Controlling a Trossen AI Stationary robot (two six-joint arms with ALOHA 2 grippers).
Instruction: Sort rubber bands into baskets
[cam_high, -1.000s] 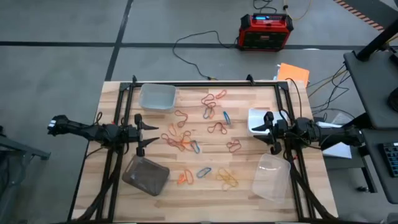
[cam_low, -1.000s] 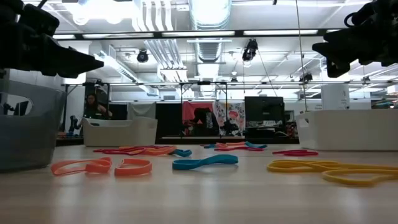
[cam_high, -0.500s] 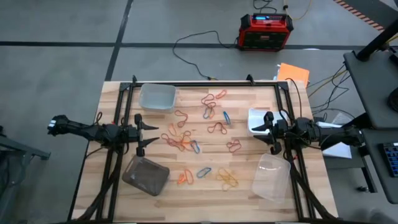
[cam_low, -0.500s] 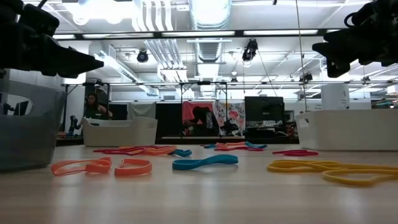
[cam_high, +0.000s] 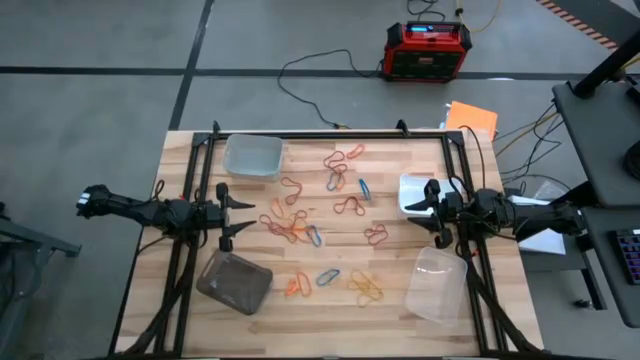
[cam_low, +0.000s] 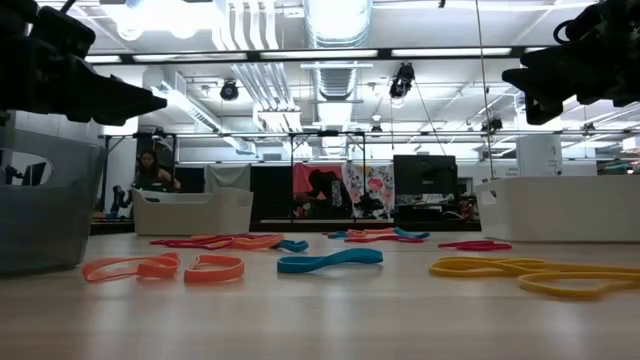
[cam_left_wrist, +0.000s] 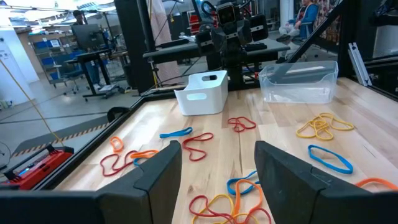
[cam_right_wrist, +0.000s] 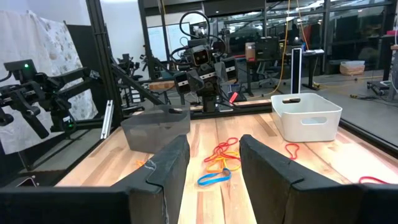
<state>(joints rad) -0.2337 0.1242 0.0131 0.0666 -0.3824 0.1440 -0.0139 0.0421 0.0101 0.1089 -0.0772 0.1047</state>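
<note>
Rubber bands (cam_high: 300, 225) in red, orange, yellow and blue lie scattered flat over the middle of the wooden table; in the low view, orange (cam_low: 160, 267), blue (cam_low: 330, 261) and yellow (cam_low: 520, 270) ones lie nearest. Four baskets stand on their bases: a pale one (cam_high: 252, 155) at the far left, a smoky grey one (cam_high: 235, 282) at the near left, a white one (cam_high: 412, 190) at the right, and a clear one (cam_high: 436, 285) at the near right. My left gripper (cam_high: 228, 210) stands open at the table's left side, above the top. My right gripper (cam_high: 437, 210) stands open at the right, beside the white basket (cam_left_wrist: 202, 93).
A black frame (cam_high: 300, 135) runs along the table's far edge and down both sides. On the floor beyond the far edge stands a red-and-black box (cam_high: 428, 50) with a black cable. An orange sheet (cam_high: 470, 118) lies off the far right corner.
</note>
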